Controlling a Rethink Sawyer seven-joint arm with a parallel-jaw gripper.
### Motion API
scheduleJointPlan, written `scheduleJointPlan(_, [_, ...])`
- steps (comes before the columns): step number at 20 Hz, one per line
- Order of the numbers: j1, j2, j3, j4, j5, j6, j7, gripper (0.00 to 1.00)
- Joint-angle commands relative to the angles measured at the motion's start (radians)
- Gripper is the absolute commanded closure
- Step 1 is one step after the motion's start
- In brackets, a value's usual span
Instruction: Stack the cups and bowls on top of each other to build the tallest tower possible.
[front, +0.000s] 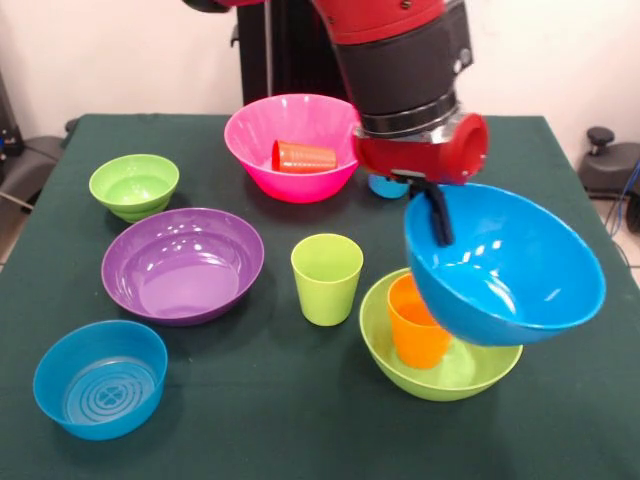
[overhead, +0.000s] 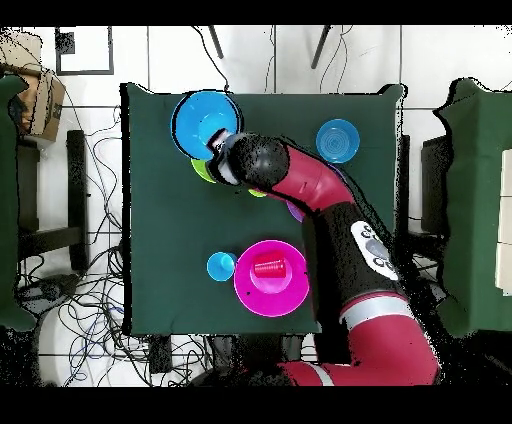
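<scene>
Tower (front: 450, 330): the large green bowl (front: 440, 375) sits on the desk (front: 280, 420) at its front right in the front view, with the orange cup (front: 415, 325) upright inside it. The large blue bowl (front: 505, 265) hangs tilted above the cup, its opening turned toward the camera. The claw (front: 434, 212) pinches this bowl's rim, one black finger (front: 438, 218) visible inside the bowl. Elsewhere on the desk: the pink bowl (front: 290, 145) with the red cup (front: 303, 156) lying in it, the purple bowl (front: 182, 265), a small green bowl (front: 134, 186), a ringed blue bowl (front: 100, 380), and an upright green cup (front: 327, 278).
</scene>
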Motion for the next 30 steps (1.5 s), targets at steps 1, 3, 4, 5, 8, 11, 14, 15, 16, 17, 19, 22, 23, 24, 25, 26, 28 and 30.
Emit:
scheduleJointPlan(1, [0.01, -0.01, 0.107, 0.064, -0.067, -0.035, -0.043, 1.0])
scheduleJointPlan(3, [0.012, -0.01, 0.11, 0.06, -0.066, -0.029, -0.034, 1.0])
scheduleJointPlan(4, [0.009, -0.011, 0.115, 0.062, -0.063, -0.027, -0.029, 1.0])
scheduleJointPlan(5, [0.008, -0.011, 0.116, 0.063, -0.063, -0.026, -0.026, 1.0])
scheduleJointPlan(8, [0.002, -0.017, 0.12, 0.069, -0.063, -0.017, -0.02, 1.0])
scheduleJointPlan(11, [-0.004, -0.02, 0.123, 0.072, -0.067, -0.01, -0.019, 1.0])
scheduleJointPlan(14, [-0.008, -0.03, 0.121, 0.075, -0.068, 0.003, -0.014, 1.0])
scheduleJointPlan(15, [-0.01, -0.031, 0.12, 0.072, -0.067, 0.014, -0.015, 1.0])
scheduleJointPlan(16, [-0.013, -0.032, 0.118, 0.068, -0.067, 0.025, -0.017, 1.0])
scheduleJointPlan(17, [-0.013, -0.033, 0.115, 0.063, -0.066, 0.04, -0.018, 1.0])
scheduleJointPlan(19, [-0.011, -0.043, 0.104, 0.048, -0.062, 0.086, -0.018, 1.0])
scheduleJointPlan(22, [-0.028, -0.078, 0.112, 0.083, -0.058, 0.111, -0.028, 1.0])
scheduleJointPlan(23, [-0.031, -0.082, 0.112, 0.089, -0.059, 0.115, -0.03, 1.0])
scheduleJointPlan(24, [-0.028, -0.084, 0.106, 0.089, -0.064, 0.132, -0.033, 1.0])
scheduleJointPlan(25, [-0.023, -0.08, 0.095, 0.078, -0.072, 0.153, -0.036, 1.0])
scheduleJointPlan(26, [-0.017, -0.077, 0.085, 0.068, -0.08, 0.174, -0.04, 1.0])
scheduleJointPlan(28, [-0.012, -0.071, 0.072, 0.055, -0.091, 0.192, -0.042, 1.0])
scheduleJointPlan(30, [-0.011, -0.07, 0.066, 0.046, -0.098, 0.205, -0.046, 1.0])
